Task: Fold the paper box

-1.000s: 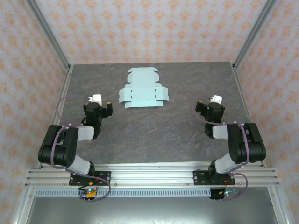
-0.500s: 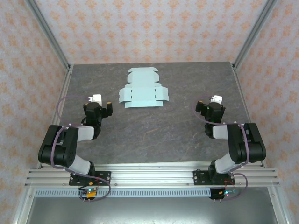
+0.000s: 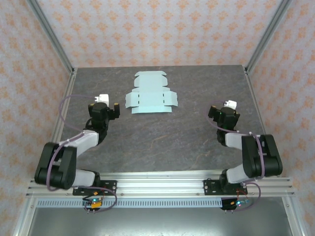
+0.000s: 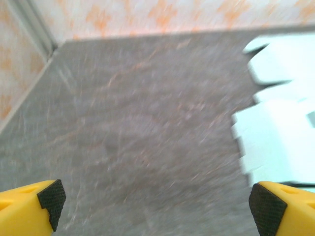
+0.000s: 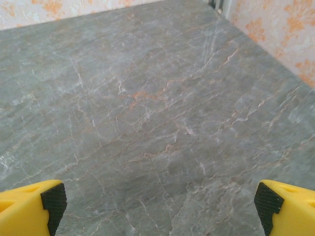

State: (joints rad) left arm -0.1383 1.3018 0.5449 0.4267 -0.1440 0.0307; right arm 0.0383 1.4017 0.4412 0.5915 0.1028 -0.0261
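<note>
**Overhead view.** The paper box (image 3: 150,94) lies flat and unfolded on the grey stone-patterned table (image 3: 162,142). It sits toward the far edge, a little left of centre, with its flaps spread and its narrower panel pointing at the papered back wall (image 3: 157,29). My left gripper (image 3: 103,110) stands near the sheet's near-left corner, apart from it. My right gripper (image 3: 224,114) is well apart from the sheet, close to the table's right side. Both of my arms are bent back toward their bases on the aluminium rail (image 3: 162,184).

**Left wrist view.** My left gripper (image 4: 157,201) has its jaws spread wide over the table, and the yellow fingers (image 4: 51,196) with black pads sit at the two lower corners of the picture. The paper box (image 4: 280,142) comes in from the right as a pale, notched edge (blurred, so its slots cannot be made out). It lies just beyond my right-hand pad.

**Right wrist view.** My right gripper (image 5: 160,201) is likewise spread wide, its fingers (image 5: 53,201) at the lower corners. The table under it is grey with orange veins, and the papered side wall (image 5: 275,34) meets the table at the upper right.
</note>
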